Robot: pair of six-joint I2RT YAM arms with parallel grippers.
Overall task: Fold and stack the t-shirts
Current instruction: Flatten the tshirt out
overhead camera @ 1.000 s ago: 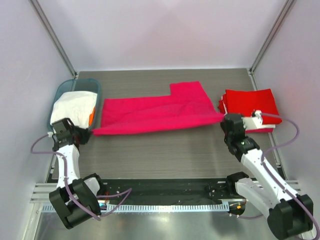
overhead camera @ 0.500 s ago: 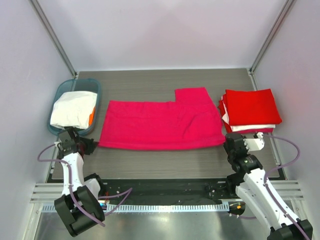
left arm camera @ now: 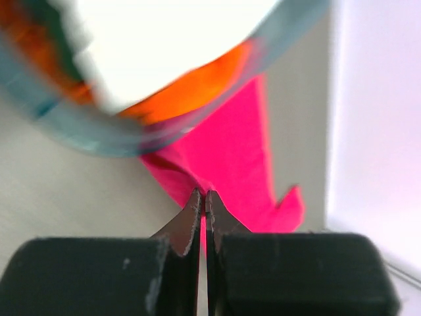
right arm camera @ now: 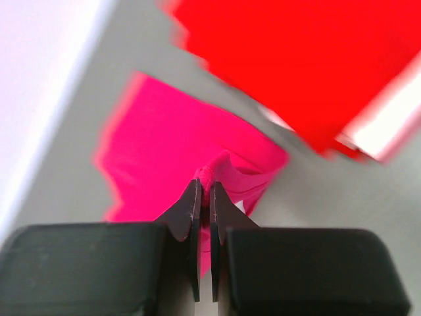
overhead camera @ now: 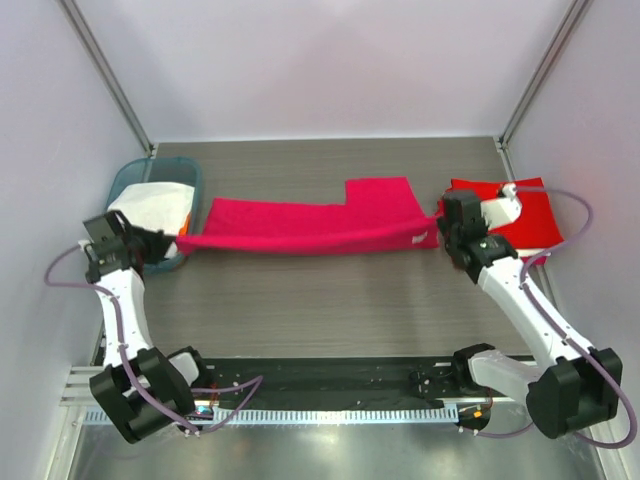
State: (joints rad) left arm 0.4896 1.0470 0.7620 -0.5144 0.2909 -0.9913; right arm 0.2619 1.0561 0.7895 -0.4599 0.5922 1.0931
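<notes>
A magenta-pink t-shirt (overhead camera: pixel 310 225) hangs stretched across the table's middle, its near edge lifted at both ends. My left gripper (overhead camera: pixel 180 240) is shut on the shirt's left corner, next to the basket. In the left wrist view that gripper (left arm camera: pixel 203 195) pinches pink cloth (left arm camera: pixel 230 158). My right gripper (overhead camera: pixel 437 218) is shut on the right corner. In the right wrist view that gripper (right arm camera: pixel 204 185) holds a bunched fold of the pink t-shirt (right arm camera: pixel 164 151). A folded stack of red t-shirts (overhead camera: pixel 520 212) lies at the right, seen close as the red stack (right arm camera: pixel 296 59). A white t-shirt (overhead camera: pixel 150 205) fills the basket.
The teal plastic basket (overhead camera: pixel 128 180) stands at the far left, its rim (left arm camera: pixel 79 131) close to my left fingers, with something orange (left arm camera: pixel 191 89) under the white cloth. A white layer (right arm camera: pixel 388 128) shows under the red stack. Metal frame posts rise at the back corners.
The pink shirt was first drawn toward the near edge and spread flat. Both grippers have since carried its near edge up and toward the far side, still shut on it.
</notes>
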